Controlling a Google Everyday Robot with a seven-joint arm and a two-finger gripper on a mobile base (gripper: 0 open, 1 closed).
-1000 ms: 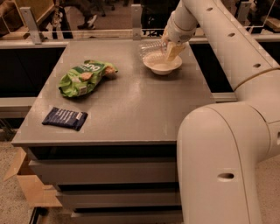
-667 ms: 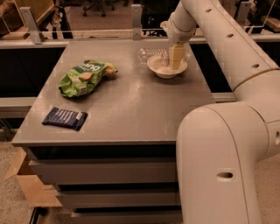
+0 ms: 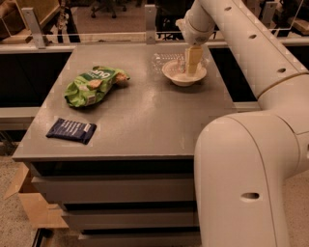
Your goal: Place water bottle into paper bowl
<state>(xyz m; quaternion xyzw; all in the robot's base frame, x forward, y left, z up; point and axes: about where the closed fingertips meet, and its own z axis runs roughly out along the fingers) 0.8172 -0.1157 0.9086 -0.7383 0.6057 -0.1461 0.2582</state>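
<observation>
Nearest, the arm's (image 3: pixel 251 159) big white housing filled the right foreground, and a cardboard box (image 3: pixel 26 205) sat on the floor at lower left. The grey table (image 3: pixel 145 125) had drawers under it. A dark blue packet (image 3: pixel 71 130) lay near its front left corner, and a green snack bag (image 3: pixel 94 84) farther back, both well apart from the work.

Toward the far right edge, the paper bowl (image 3: pixel 171 76) stood upright. The gripper (image 3: pixel 194 61) pointed down into it from above. The water bottle (image 3: pixel 163 60) lay on its side across the bowl's back rim, its clear body poking out to the left (glare hid the rest). Whether the gripper clamped the bottle or had let go, I could not tell.

Judged step: setting down, nearly finished. The next move would call for a straight lift, without tipping the light bowl.

Beyond, a metal rail (image 3: pixel 96 34) edged the table; the dim room behind showed chair legs (image 3: pixel 104 7).
</observation>
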